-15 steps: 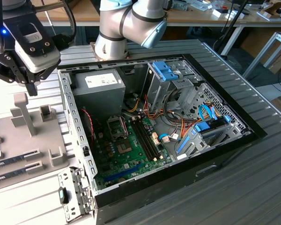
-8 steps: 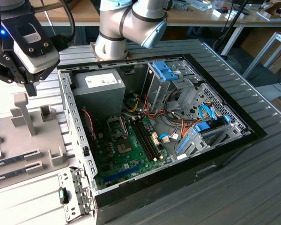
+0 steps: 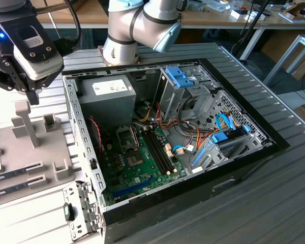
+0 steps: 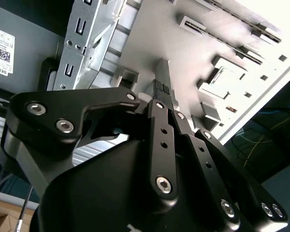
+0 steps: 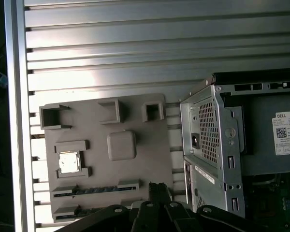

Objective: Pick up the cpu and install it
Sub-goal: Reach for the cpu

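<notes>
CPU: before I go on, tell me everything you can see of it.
In the first wrist view the cpu is a small flat square with a bright silver-grey metal top. It lies flat, top up, seated in a raised grey bracket on the grey plate beside the open case. Only the bracket touches it; the gripper is apart from it. Its underside is hidden.

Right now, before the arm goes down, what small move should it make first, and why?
Probably slide the gripper sideways across the grey tray until it is over the cpu. In the first wrist view the cpu lies in its pocket, off to one side of the gripper.
</notes>
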